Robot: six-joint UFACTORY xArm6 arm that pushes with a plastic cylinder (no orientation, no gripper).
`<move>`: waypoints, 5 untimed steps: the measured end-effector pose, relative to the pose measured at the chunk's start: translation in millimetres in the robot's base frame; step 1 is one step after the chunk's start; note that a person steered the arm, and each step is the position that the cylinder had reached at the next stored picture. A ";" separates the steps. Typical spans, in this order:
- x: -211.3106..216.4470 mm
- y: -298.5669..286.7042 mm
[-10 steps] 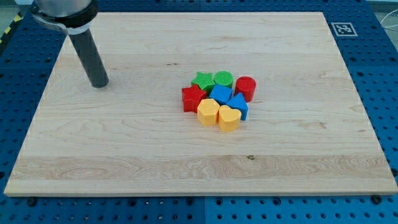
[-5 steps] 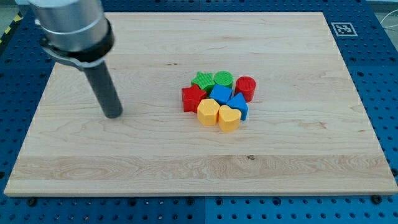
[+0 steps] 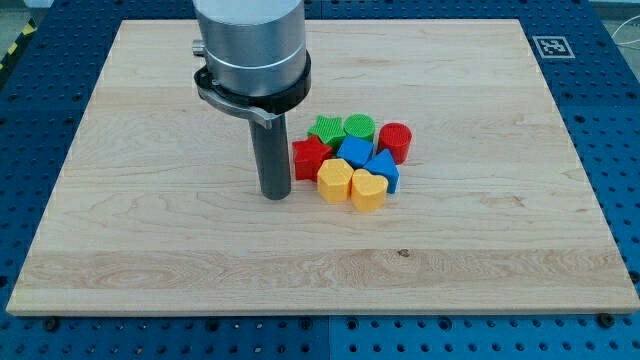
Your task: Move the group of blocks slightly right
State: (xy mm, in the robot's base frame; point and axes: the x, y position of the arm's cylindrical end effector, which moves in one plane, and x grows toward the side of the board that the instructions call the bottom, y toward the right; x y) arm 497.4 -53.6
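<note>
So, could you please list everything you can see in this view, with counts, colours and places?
Board: one, pale wood, fills most of the view.
Green blocks: two, a star and a cylinder, top of the cluster.
Red blocks: two, a star at the cluster's left, a cylinder at its right.
Blue blocks: two, a cube in the middle, a triangular one right of it.
Yellow blocks: two, a hexagonal one and a heart, bottom of the cluster.
Marker tag: one, black and white, board's top right.
My tip: one, dark, just left of the cluster.
</note>
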 end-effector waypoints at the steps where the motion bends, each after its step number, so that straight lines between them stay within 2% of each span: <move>1: 0.0 1.8; 3: 0.0 43.5; 5: 0.0 53.4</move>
